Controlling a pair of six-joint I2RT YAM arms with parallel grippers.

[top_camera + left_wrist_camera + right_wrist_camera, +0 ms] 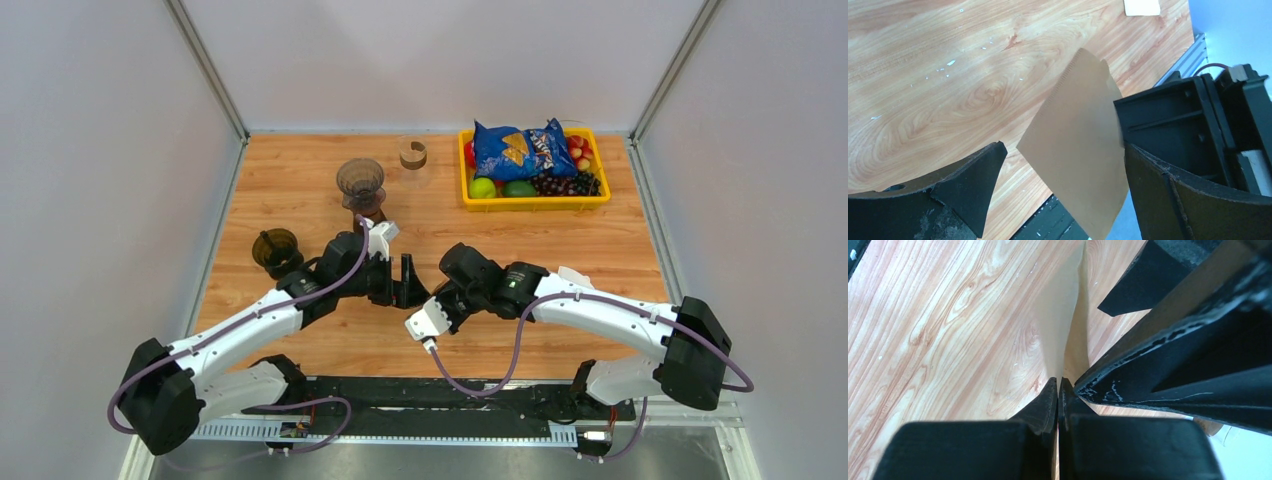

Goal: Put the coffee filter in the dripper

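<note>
- Top external view: the wood surface (300, 170) carries everything, and the work is over its near middle.
- A yellow basket (535, 204) of snacks and fruit sits at the far right, well apart from the work.
- The dripper (360, 180) stands upright toward the far side, left of the middle, mouth up, with nothing visible inside. A dark cup (275, 248) is near it on the left.
- The left tool (1063, 150) is spread wide, with 1 finger on each side of the filter (1078, 145). As far as I can tell it touches nothing.
- The right tool (1058, 387) is pinched fully closed on 1 edge of the filter, holding it off the surface.
- The filter is a tan paper cone, folded flat. It hangs in the air between the left tool's fingers, near the dripper but not over it.
- My judgement is that it is very light, thin and floppy. A hard squeeze would crease or tear it, and it may slip from smooth pads.
- It is best taken by the crimped seam (1058, 92), where the paper is doubled and stiffest, which leaves the mouth free to open.
</note>
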